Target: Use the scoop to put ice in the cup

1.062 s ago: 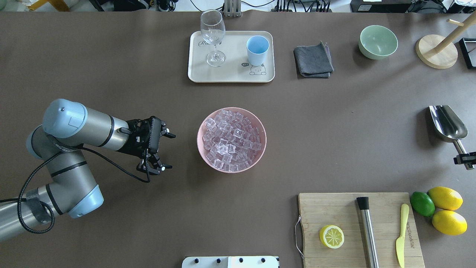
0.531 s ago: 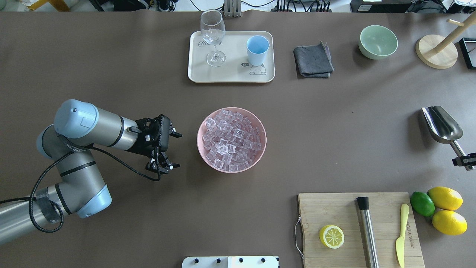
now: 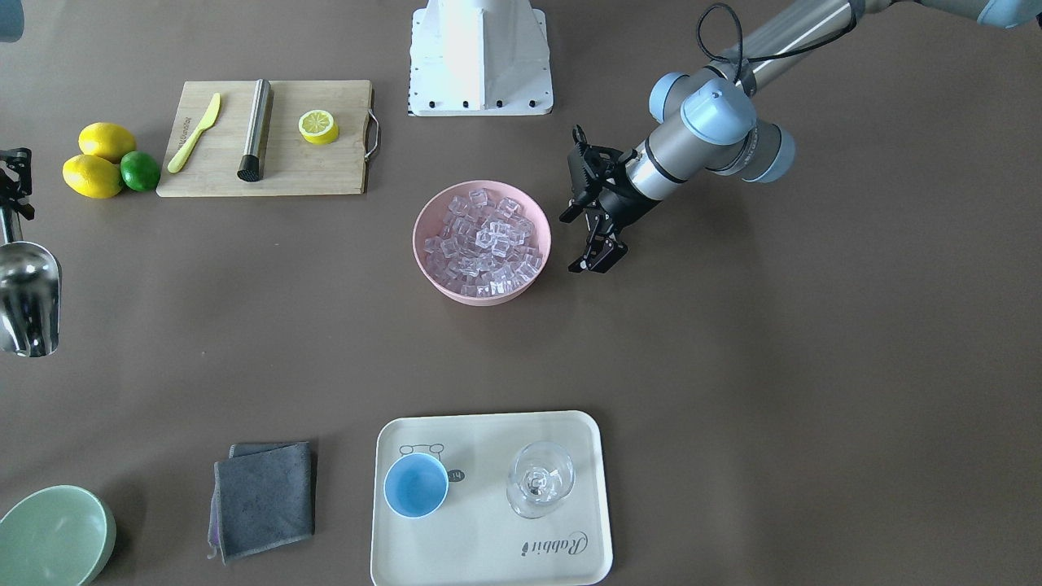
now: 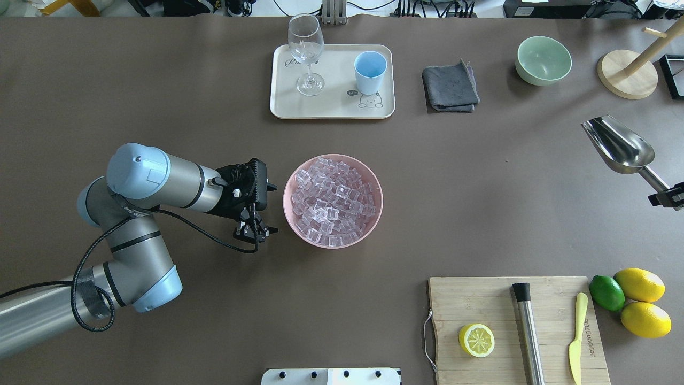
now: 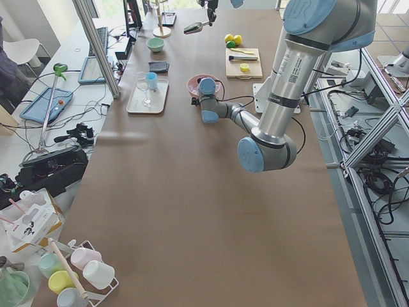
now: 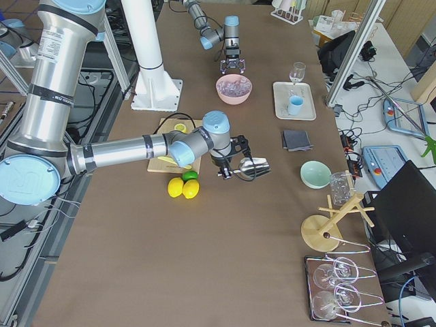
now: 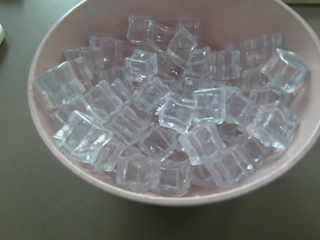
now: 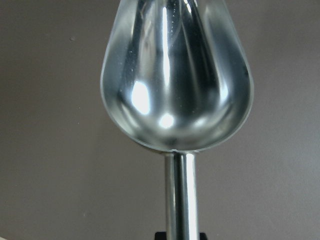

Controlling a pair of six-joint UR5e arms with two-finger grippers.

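The ice (image 4: 332, 200) fills a pink bowl (image 4: 291, 211) at mid-table and also shows close up in the left wrist view (image 7: 170, 110). My left gripper (image 4: 272, 208) is open and empty, just left of the bowl's rim; in the front-facing view (image 3: 567, 243) it is at the bowl's right. The light blue cup (image 4: 370, 72) stands empty on the cream tray (image 4: 331, 109). My right gripper (image 4: 669, 196) at the right edge is shut on the handle of the silver scoop (image 4: 620, 145). The scoop's trough (image 8: 175, 80) is empty and held above the table.
A wine glass (image 4: 306, 51) shares the tray. A grey cloth (image 4: 450, 85), green bowl (image 4: 543, 60) and wooden stand (image 4: 626, 74) are at the far right. The cutting board (image 4: 497, 305) holds a lemon half, steel cylinder and knife, with lemons (image 4: 640, 284) beside it.
My left arm has moved right until its open gripper is at the bowl's rim. The scoop in my right gripper has moved away from the robot and slightly left.
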